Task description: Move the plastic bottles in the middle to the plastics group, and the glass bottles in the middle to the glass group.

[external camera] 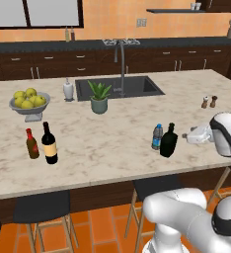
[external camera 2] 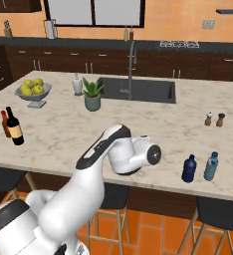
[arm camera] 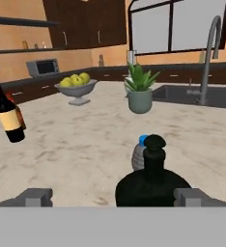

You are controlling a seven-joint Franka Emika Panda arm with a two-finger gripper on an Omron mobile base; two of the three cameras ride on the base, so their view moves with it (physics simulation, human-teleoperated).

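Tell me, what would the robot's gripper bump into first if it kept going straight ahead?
Probably the dark green-black, wide-bodied glass bottle, sitting ahead of the open gripper fingertips. The clear water bottle with a blue cap stands just behind it.

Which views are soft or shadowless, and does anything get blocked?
Left base view: flat even light, only faint shadows under the wine bottle; slightly soft. Right base view: the arm covers the counter middle. Hand view: dark green-black bottle is near-black with no surface detail, hiding most of the water bottle.

Water bottle (arm camera: 139, 153) (hand view) mostly behind dark bottle (arm camera: 153, 181).
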